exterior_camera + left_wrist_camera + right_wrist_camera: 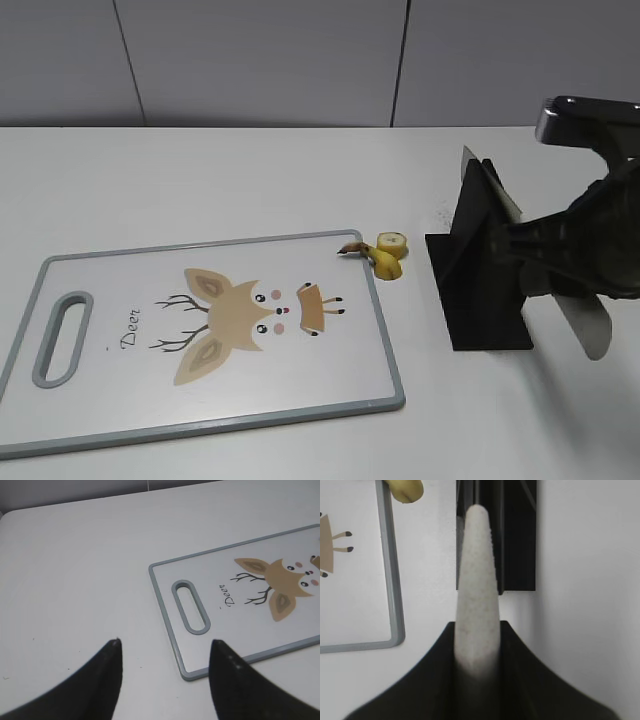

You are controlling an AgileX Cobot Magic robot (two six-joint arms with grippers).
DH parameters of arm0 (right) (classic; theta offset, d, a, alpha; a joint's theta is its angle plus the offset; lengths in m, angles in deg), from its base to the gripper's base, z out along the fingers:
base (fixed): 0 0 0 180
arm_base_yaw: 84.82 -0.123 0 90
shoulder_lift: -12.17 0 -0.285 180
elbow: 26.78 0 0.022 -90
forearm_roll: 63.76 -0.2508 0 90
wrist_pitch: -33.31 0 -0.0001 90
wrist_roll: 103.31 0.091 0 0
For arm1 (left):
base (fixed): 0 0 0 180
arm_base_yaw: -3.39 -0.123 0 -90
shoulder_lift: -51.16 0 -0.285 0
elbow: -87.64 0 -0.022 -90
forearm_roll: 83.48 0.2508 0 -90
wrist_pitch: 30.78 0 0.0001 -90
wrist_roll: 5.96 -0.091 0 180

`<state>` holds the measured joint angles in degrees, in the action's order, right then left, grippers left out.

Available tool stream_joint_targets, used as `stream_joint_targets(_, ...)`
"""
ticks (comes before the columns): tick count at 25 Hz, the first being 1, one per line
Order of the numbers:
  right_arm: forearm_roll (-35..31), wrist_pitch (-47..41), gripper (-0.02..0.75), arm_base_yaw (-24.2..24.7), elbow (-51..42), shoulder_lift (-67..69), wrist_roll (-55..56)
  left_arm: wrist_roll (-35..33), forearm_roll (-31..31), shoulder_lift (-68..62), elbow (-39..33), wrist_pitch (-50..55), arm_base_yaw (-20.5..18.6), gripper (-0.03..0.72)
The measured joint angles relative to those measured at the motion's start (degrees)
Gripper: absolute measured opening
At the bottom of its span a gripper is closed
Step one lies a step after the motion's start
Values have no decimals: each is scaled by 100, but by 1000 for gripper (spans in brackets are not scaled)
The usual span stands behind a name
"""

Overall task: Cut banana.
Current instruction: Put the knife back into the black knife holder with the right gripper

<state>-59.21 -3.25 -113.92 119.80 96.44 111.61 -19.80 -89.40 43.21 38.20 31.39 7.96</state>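
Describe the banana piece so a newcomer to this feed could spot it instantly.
Find the deer-printed cutting board on the white table. At its top right corner, straddling the grey rim, lies the banana. It is one of two yellow pieces here: a short stub with a dark stem, left of the black knife stand.

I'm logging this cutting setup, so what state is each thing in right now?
banana: small stub with cut face, lying at the board's right edge.
cutting board: flat on the table, nothing on its print.
knife: clamped in the right gripper, over the black holder.
black holder: standing on the table, right of the board.
left gripper: open, empty, above bare table.
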Motion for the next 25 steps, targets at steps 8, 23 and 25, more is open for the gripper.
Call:
stream_joint_targets(8,-116,-15,627,0,300,21,-155,0,0,0,0,0,0,528)
stream_joint_targets(23,-897,-1312,651,0,874,-1797,-3314,0,0,0,0,0,0,528)
stream_joint_targets(25,-851,-1337,642,0,759,-2228,-3392,0,0,0,0,0,0,528)
